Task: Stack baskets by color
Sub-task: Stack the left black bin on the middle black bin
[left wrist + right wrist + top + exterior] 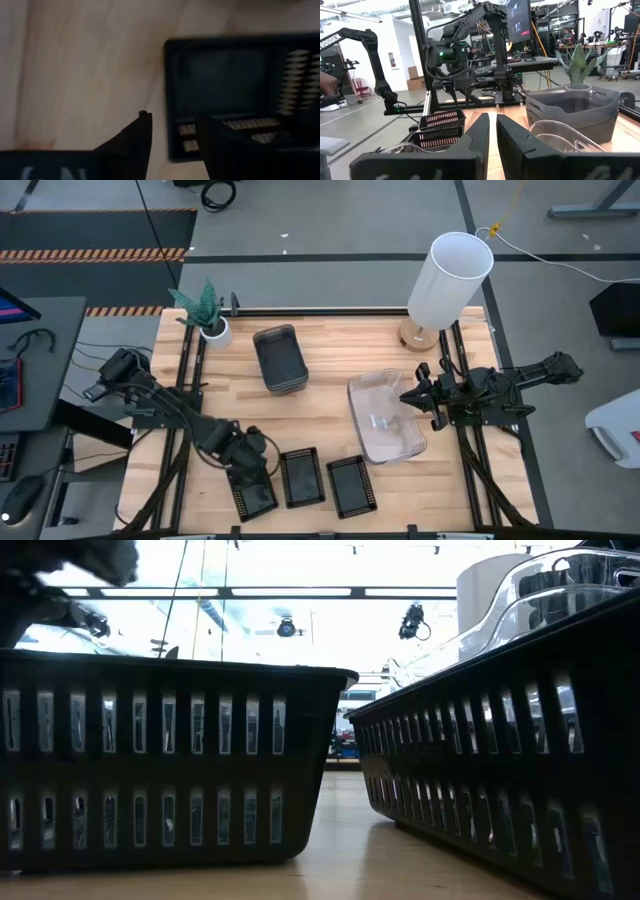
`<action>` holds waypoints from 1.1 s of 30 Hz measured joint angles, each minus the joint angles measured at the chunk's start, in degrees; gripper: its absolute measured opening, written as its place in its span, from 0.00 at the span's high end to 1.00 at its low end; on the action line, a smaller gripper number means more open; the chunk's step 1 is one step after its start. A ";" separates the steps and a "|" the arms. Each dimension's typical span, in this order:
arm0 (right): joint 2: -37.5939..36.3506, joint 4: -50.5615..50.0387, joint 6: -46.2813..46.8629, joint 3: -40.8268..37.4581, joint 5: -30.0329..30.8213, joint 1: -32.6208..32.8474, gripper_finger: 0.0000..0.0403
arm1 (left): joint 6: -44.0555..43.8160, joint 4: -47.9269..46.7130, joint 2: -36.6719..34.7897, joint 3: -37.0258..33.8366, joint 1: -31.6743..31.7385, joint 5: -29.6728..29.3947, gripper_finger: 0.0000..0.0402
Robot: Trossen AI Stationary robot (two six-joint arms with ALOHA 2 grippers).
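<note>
Three flat black mesh baskets lie side by side on their bottoms near the table's front edge: left (254, 498), middle (301, 477), right (351, 485). My left gripper (247, 473) points down over the left black basket (225, 80) and is open. One finger (137, 140) is outside the basket's side wall (171, 100) and the other (220, 145) over its inside, touching nothing that I can see. Smoky-grey baskets (280, 358) sit nested at the back. Clear baskets (385, 418) sit nested at mid-right. My right gripper (412, 398) waits shut and level beside them.
A tall white cylinder (450, 278) stands at the back right and a small potted plant (207, 315) at the back left. Bare wood shows between the grey stack and the black baskets. The low view is filled by two black baskets (150, 770), (520, 770).
</note>
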 joint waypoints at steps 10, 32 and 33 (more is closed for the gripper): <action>0.00 0.00 0.01 0.00 0.00 -0.02 0.90 | -0.80 -0.32 4.88 0.00 -2.02 -1.35 0.42; 0.00 0.00 0.02 0.00 0.00 -0.02 0.90 | 1.82 3.34 12.86 0.00 -1.69 0.16 0.83; 0.00 0.00 0.02 0.00 0.02 -0.02 0.90 | 1.98 3.06 12.85 0.00 -1.63 0.16 0.87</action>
